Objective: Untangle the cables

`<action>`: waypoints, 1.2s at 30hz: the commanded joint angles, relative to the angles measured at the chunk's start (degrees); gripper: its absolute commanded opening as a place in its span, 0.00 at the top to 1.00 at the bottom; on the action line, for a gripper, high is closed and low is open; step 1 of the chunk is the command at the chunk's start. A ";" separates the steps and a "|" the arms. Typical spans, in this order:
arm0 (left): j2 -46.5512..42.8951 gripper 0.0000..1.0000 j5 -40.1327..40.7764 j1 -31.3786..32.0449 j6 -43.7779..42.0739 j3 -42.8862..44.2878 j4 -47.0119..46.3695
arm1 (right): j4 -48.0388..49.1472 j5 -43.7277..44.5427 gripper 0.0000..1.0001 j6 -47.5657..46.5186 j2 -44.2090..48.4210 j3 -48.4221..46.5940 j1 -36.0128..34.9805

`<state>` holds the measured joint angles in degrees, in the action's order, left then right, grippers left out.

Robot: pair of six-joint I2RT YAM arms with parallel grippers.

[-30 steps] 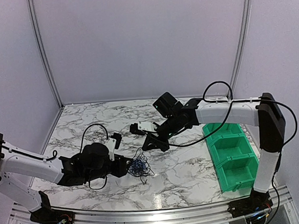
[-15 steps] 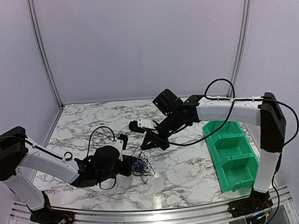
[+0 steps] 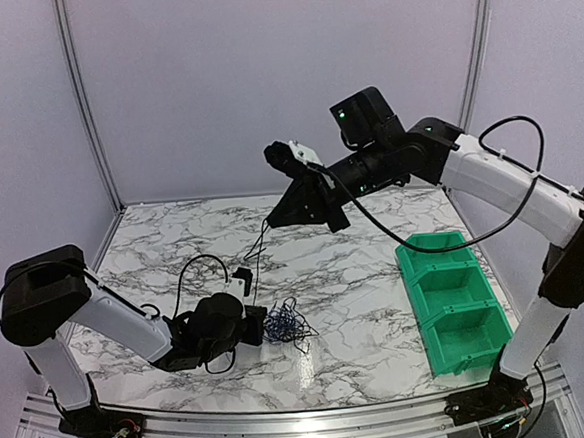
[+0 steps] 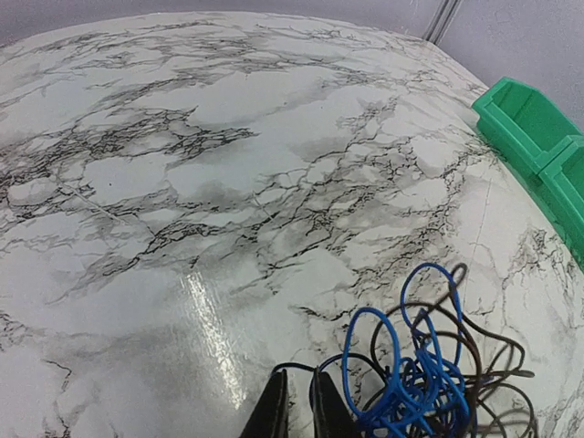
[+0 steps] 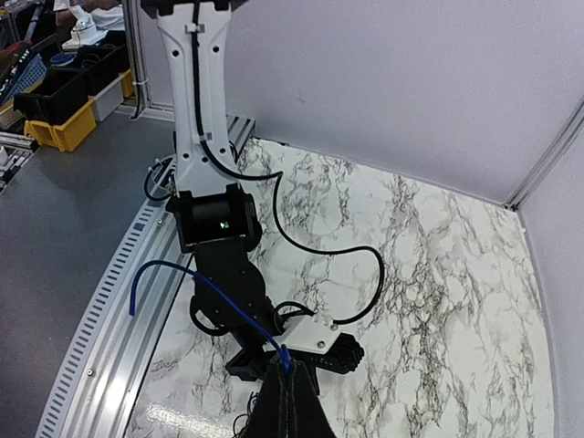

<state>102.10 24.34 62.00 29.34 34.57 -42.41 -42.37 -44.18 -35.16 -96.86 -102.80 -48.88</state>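
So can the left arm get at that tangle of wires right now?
Probably yes: the left gripper lies on the table right beside the tangle, nothing between, fingers seemingly pinched on its edge.

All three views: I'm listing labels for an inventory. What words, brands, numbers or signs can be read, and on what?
None: no legible text in any view.
The left arm, right arm, bin, table and cables show no writing.
The crates beyond the table in the right wrist view are too small and blurred to tell.
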 commanded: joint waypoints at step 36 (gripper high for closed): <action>2.97 0.99 4.32 0.23 2.24 -3.91 -0.30 | 2.87 -19.89 1.00 11.20 17.30 -19.87 29.97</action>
<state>103.04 26.15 62.61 30.46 34.24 -53.04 -47.70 -59.46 -26.09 -85.69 -115.70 -22.04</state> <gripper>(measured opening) 0.008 0.010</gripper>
